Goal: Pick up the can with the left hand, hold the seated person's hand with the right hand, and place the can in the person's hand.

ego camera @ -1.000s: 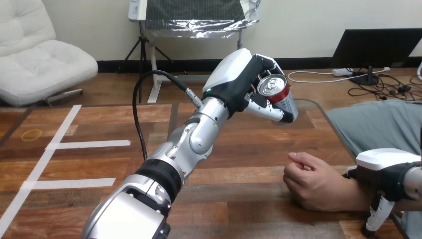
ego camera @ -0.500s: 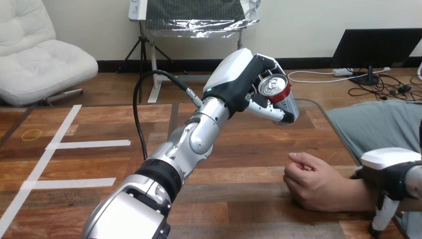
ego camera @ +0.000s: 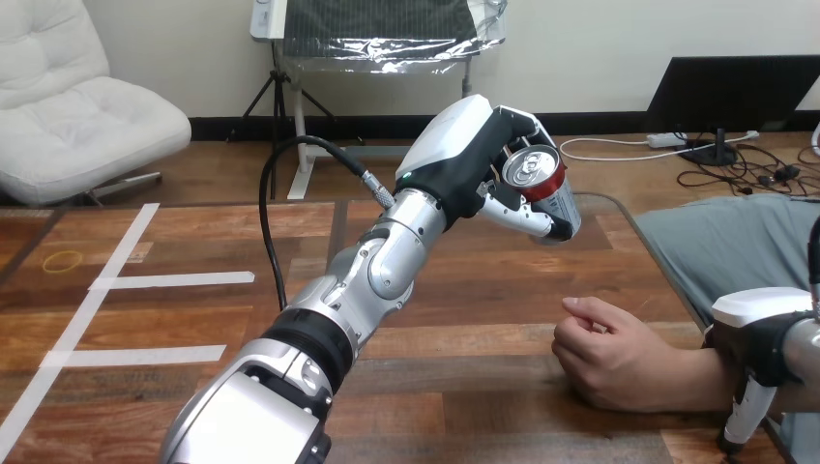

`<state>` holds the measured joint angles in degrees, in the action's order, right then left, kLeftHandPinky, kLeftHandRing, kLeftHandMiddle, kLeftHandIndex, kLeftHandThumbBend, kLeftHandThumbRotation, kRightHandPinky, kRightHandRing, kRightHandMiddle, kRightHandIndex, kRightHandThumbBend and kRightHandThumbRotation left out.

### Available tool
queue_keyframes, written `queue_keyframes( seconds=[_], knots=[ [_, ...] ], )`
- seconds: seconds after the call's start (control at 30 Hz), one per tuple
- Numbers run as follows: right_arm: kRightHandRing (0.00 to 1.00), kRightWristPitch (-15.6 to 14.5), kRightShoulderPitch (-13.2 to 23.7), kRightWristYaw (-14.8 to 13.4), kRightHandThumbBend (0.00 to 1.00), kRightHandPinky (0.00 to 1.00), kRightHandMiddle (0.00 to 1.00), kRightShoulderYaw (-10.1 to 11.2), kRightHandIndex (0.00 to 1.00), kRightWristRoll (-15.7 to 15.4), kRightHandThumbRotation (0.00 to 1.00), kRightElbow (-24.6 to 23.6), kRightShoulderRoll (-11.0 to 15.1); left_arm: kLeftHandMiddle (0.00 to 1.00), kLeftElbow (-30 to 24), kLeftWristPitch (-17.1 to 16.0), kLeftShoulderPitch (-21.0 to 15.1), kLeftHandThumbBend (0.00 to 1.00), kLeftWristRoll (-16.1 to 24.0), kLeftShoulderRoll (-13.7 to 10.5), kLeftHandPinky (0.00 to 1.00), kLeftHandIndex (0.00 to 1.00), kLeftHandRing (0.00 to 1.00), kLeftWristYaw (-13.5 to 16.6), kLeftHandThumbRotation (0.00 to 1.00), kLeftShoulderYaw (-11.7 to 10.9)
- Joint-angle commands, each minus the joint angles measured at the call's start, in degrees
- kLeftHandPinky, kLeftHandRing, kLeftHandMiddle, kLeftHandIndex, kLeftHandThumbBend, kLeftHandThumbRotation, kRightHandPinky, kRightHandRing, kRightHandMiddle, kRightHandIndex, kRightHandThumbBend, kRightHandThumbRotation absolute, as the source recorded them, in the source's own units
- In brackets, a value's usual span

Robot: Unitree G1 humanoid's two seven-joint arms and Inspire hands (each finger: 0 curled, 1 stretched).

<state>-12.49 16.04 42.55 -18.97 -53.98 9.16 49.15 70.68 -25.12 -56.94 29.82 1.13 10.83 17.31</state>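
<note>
A red and silver can [ego camera: 544, 189] hangs tilted in the air above the far right part of the wooden table [ego camera: 464, 300], its top facing me. My left hand [ego camera: 464, 145] is shut on it, fingers and thumb curled round its side. Below and to the right, the person's hand [ego camera: 604, 353] rests on the table, loosely curled and holding nothing. My right hand [ego camera: 764, 333] lies over the person's forearm at the view's right edge, behind the wrist. It does not grip the arm yet.
White tape lines [ego camera: 145, 280] cross the table's left part, and a yellow ring [ego camera: 61, 261] lies at the far left. The person sits at the right side. My left arm stretches diagonally over the table's middle.
My right hand has slid to the right along the person's forearm, further from their hand. The can and left hand have stayed nearly still.
</note>
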Motion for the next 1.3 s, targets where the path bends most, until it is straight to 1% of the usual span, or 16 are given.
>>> queue_keyframes(
  seconds=[0.0,0.13,0.23,0.33,0.37,0.43,0.5,0.57,0.63,0.77,0.87,0.93,0.97,1.13,1.23,1.27],
  knots=[
    [0.83,-1.4,3.2,0.4,0.71,0.74,0.87,0.1,0.83,-0.9,0.20,0.8,0.1,0.48,-1.2,-1.6,-3.5,0.60,-0.9,-0.9,0.37,0.50,0.42,0.5,0.00,-0.3],
    [0.83,-0.8,2.9,0.1,0.71,0.75,0.86,0.6,0.85,0.2,0.19,1.0,0.1,0.48,-1.1,-1.6,-3.5,0.60,-1.1,-0.9,0.37,0.50,0.42,0.3,0.00,-0.4],
    [0.77,-0.4,2.5,0.0,0.70,0.70,0.82,1.1,0.85,1.2,0.17,0.7,0.1,0.48,-1.1,-1.7,-3.5,0.60,-1.1,-0.9,0.37,0.50,0.42,0.3,0.00,-0.4],
    [0.71,-0.5,1.8,-0.4,0.70,0.62,0.78,1.8,0.84,2.2,0.16,-0.1,0.0,0.48,-1.1,-1.6,-3.5,0.60,-1.0,-1.0,0.37,0.50,0.42,0.4,0.00,-0.3],
    [0.68,-0.5,1.6,-0.6,0.70,0.57,0.76,1.9,0.83,2.5,0.14,-0.2,0.0,0.48,-1.1,-1.7,-3.5,0.60,-1.0,-1.0,0.37,0.50,0.42,0.4,0.00,-0.3],
    [0.66,-0.3,1.2,-1.1,0.70,0.54,0.74,2.1,0.82,3.2,0.13,-0.4,-0.1,0.48,-1.1,-1.7,-3.5,0.60,-0.9,-1.0,0.37,0.50,0.42,0.3,0.00,-0.2],
    [0.60,-0.1,1.0,-1.6,0.70,0.49,0.69,2.0,0.80,3.6,0.12,-0.3,0.0,0.48,-1.1,-1.7,-3.5,0.60,-0.9,-1.0,0.37,0.50,0.42,0.3,0.00,-0.2],
    [0.57,0.7,1.0,-1.9,0.70,0.46,0.66,1.7,0.79,4.1,0.11,-0.1,0.2,0.47,-1.1,-1.7,-3.5,0.60,-0.8,-1.1,0.37,0.50,0.42,0.3,0.00,-0.1],
    [0.55,1.4,1.2,-2.3,0.70,0.44,0.64,1.2,0.78,4.1,0.10,0.5,0.2,0.47,-1.1,-1.7,-3.5,0.60,-0.8,-1.1,0.37,0.50,0.42,0.2,0.00,-0.1],
    [0.57,1.8,1.7,-2.8,0.70,0.46,0.65,0.2,0.74,3.8,0.10,1.9,-0.2,0.48,-1.2,-1.7,-3.5,0.60,-0.8,-1.1,0.37,0.50,0.42,0.1,0.00,-0.1],
    [0.58,1.9,1.7,-3.1,0.70,0.47,0.66,0.3,0.72,4.1,0.10,2.2,-0.5,0.48,-1.1,-1.7,-3.4,0.60,-0.8,-1.1,0.37,0.50,0.42,0.1,0.00,-0.1],
    [0.56,2.1,1.5,-3.2,0.70,0.47,0.65,0.5,0.70,4.7,0.09,2.1,-0.6,0.48,-1.1,-1.9,-3.4,0.60,-0.8,-1.1,0.37,0.50,0.42,0.1,0.00,-0.1],
    [0.56,2.1,1.4,-3.2,0.70,0.45,0.64,0.5,0.67,4.9,0.08,2.1,-0.7,0.48,-1.1,-1.9,-3.3,0.60,-0.9,-1.1,0.37,0.50,0.42,0.1,0.00,-0.1],
    [0.53,3.0,1.3,-3.7,0.71,0.42,0.62,0.3,0.61,5.7,0.07,2.4,-0.7,0.48,-1.2,-1.8,-3.2,0.61,-0.7,-1.1,0.37,0.50,0.42,0.1,0.00,0.0],
    [0.49,3.3,1.3,-4.1,0.71,0.39,0.58,0.0,0.58,5.7,0.06,2.9,-0.8,0.48,-1.2,-1.8,-3.2,0.61,-0.4,-1.1,0.38,0.50,0.43,0.3,0.00,0.2],
    [0.44,3.3,1.4,-4.2,0.71,0.34,0.54,0.0,0.56,5.7,0.05,3.1,-0.8,0.48,-1.2,-1.8,-3.2,0.61,-0.3,-1.1,0.39,0.50,0.43,0.5,0.00,0.3]
  ],
)
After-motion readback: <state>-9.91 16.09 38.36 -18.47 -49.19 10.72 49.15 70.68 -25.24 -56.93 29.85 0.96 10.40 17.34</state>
